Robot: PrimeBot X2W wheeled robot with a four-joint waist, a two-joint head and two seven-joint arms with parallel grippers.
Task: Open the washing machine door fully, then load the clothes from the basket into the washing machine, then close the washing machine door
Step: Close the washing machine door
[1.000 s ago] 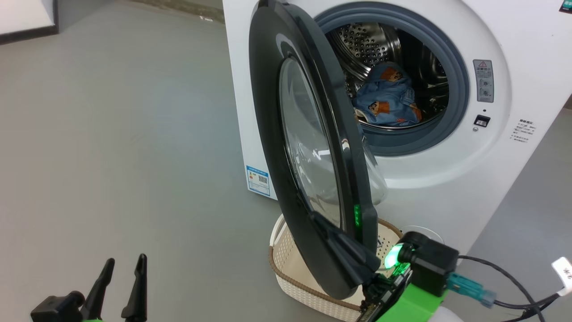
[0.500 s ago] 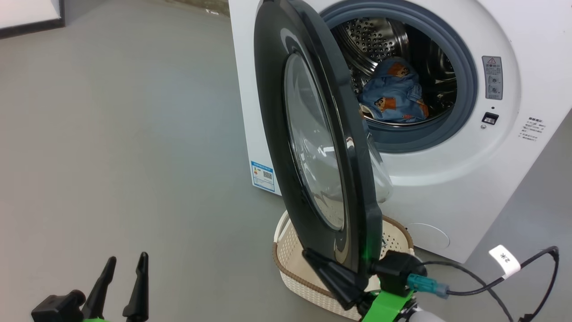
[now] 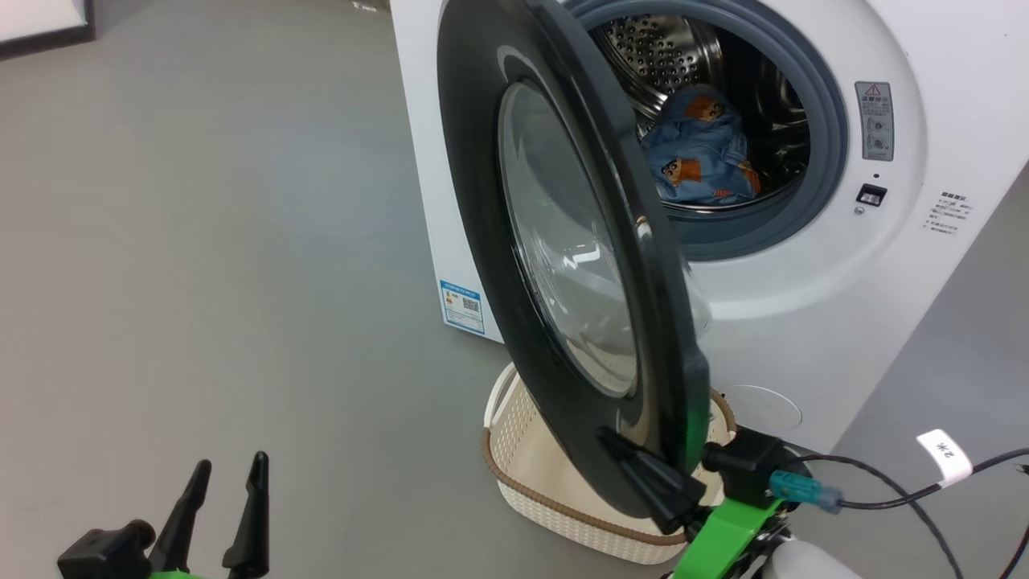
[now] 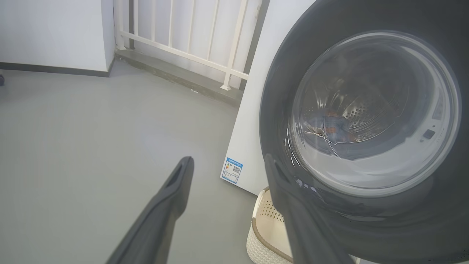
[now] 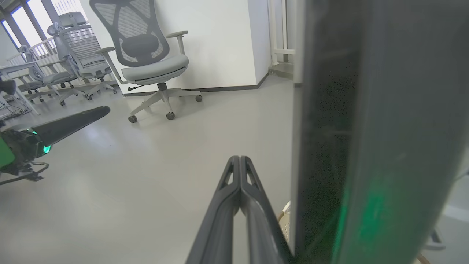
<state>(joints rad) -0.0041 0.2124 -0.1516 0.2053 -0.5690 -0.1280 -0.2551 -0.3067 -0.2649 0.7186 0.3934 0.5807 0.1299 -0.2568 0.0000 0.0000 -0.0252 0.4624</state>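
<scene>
The white washing machine [image 3: 804,322] stands at the upper right with its drum showing. The light blue printed clothes [image 3: 699,153] lie inside the drum. The washing machine door [image 3: 482,201] stands partly open, and its black rim hangs over the cream basket [image 3: 522,450] on the floor. My right gripper [image 3: 611,441] is shut, with its fingers [image 5: 239,172] lying against the door's outer face near the lower edge. My left gripper [image 3: 229,465] stands open at the lower left, away from the door [image 4: 366,110], with nothing between its fingers.
Grey floor stretches to the left of the machine. A blue label sticker [image 3: 462,305] marks the machine's side. A cable with a white tag [image 3: 944,457] trails at the lower right. Office chairs [image 5: 154,62] stand by the far wall, and a white railing [image 4: 190,40] runs behind the machine.
The door has swung a little toward the machine's opening, with my shut right gripper moving along on its outer face. The head view has shifted slightly. The left gripper has not moved.
</scene>
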